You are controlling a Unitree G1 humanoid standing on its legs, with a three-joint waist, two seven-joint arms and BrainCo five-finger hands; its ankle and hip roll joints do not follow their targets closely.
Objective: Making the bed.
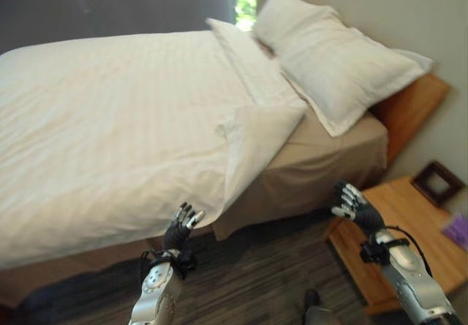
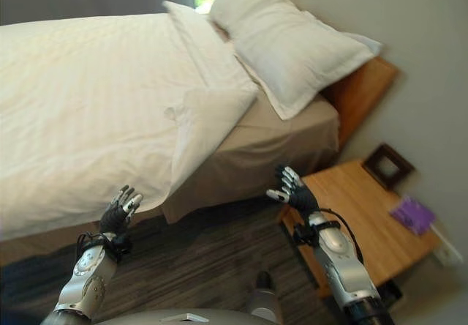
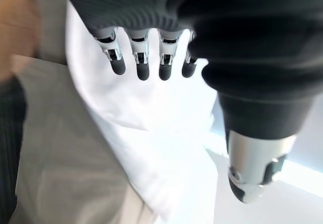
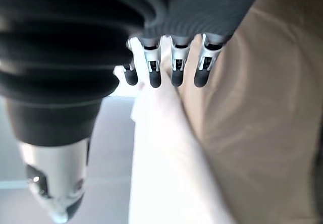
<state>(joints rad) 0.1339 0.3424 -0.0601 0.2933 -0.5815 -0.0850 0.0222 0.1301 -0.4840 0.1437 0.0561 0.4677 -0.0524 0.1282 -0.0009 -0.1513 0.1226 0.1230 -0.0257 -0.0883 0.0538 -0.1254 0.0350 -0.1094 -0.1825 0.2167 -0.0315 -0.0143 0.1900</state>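
Observation:
A white duvet (image 1: 110, 127) covers most of the bed, and its near corner (image 1: 252, 131) is folded back over itself, baring the tan sheet (image 1: 322, 149) by the headboard. Two white pillows (image 1: 329, 61) lie at the head. My left hand (image 1: 179, 230) is raised just below the duvet's hanging edge, fingers straight and holding nothing. Beside the bed's tan side, my right hand (image 1: 355, 206) is lifted above the floor, open and empty too. In both wrist views the fingers (image 3: 141, 62) (image 4: 174, 65) point at the duvet without touching it.
A wooden nightstand (image 1: 398, 237) stands right of the bed under my right arm, carrying a dark picture frame (image 1: 437, 182) and a purple item (image 1: 459, 231). A wooden headboard (image 1: 409, 105) meets the wall. Dark carpet (image 1: 248, 274) lies between the hands. A dark curtain (image 1: 117, 3) hangs behind the bed.

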